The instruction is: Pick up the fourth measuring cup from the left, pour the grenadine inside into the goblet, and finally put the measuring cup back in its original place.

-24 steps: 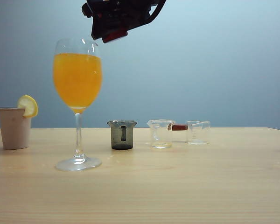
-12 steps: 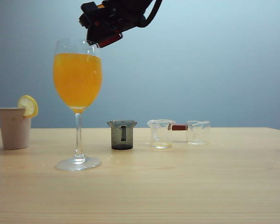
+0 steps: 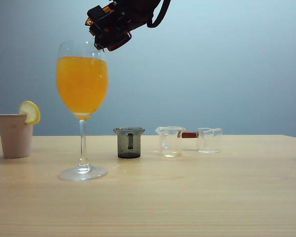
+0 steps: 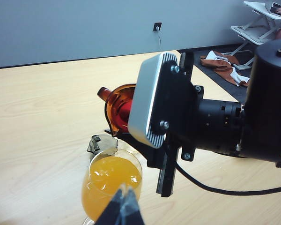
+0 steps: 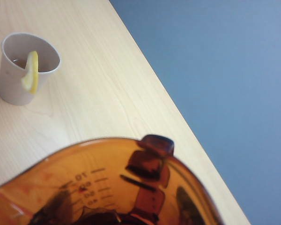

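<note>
While three cups stand tabled, right gripper [image 3: 108, 32] clutches the fourth measuring cup [image 4: 119, 108]; left gripper [image 4: 123, 204] pinched closed.

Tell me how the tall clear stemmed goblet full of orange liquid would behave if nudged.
The tall clear stemmed goblet is probably top-heavy: its bowl is nearly full and sits on a thin stem above a small round foot, so a sideways nudge near the rim could tip it. It looks like thin glass, so likely fragile, and liquid could slosh out.

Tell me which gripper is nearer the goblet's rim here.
Right. The right gripper, shut on the amber measuring cup, hangs tilted just above the goblet rim. The left gripper, shut, hovers apart from the glass, holding nothing.
</note>
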